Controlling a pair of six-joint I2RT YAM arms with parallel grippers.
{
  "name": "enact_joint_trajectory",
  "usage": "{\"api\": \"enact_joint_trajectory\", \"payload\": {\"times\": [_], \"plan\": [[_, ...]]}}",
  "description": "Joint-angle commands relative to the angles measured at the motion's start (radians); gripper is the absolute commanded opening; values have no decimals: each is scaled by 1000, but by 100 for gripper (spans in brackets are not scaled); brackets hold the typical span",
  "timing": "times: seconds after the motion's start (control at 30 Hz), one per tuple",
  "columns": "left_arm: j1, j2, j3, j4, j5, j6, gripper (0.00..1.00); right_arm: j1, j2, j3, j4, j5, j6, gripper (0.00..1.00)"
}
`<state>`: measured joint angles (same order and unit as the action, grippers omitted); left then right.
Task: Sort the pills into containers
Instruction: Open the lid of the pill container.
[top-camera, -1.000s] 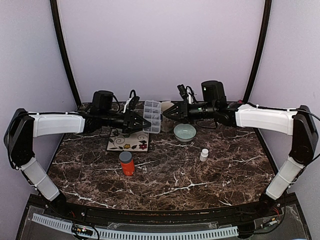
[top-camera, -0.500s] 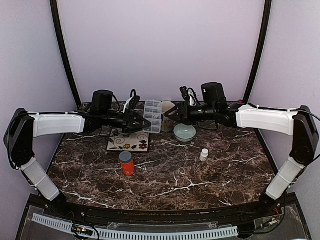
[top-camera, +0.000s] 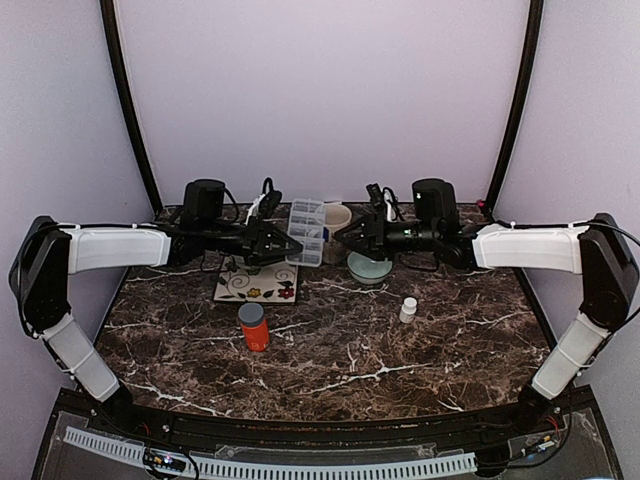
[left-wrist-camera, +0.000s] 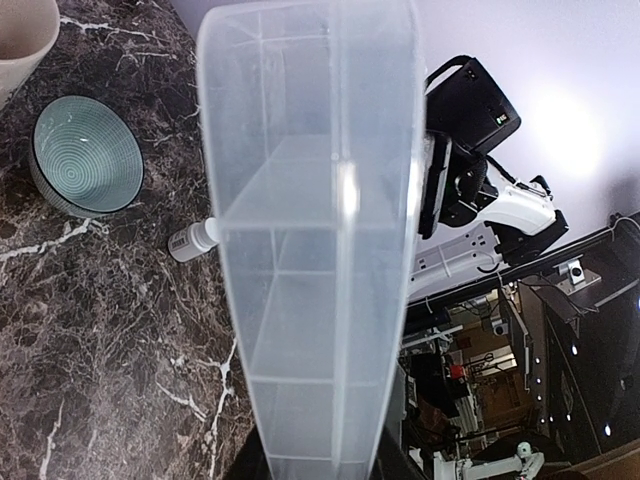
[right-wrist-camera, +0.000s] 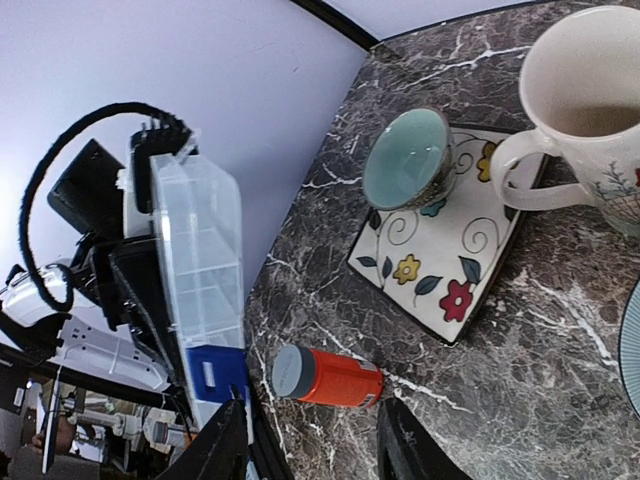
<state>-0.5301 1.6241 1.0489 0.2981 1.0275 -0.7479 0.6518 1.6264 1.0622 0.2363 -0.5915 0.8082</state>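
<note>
Dark marble counter (top-camera: 400, 350) carries an orange bottle (top-camera: 254, 328), a small white bottle (top-camera: 408, 310), a green bowl (top-camera: 369, 265) and a flowered tile (top-camera: 257, 284). My left end effector (top-camera: 283, 245) is closed on the clear pill box (top-camera: 304, 232) and holds it in the air over the far part of the counter. Its compartments (left-wrist-camera: 310, 230) show through the clear wall; pills I cannot make out. My right end effector (top-camera: 350, 232) has its jaws apart with nothing between them, near the box and over the green bowl.
</note>
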Motion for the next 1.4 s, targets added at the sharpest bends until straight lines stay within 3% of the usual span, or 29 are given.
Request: {"api": "enact_joint_trajectory", "payload": {"times": [0.0,0.27,1.03,1.37], "plan": [[8,19,38,27,39,-2,0,-6,-25,-18,180,-105,59,45],[9,44,53,45,56,-12,0,-6,-19,-17,217,-139,85,49],[14,78,67,117,106,-62,0,-5,62,43,255,-180,117,49],[13,82,61,121,108,-67,0,-4,72,53,271,-192,132,41]]}}
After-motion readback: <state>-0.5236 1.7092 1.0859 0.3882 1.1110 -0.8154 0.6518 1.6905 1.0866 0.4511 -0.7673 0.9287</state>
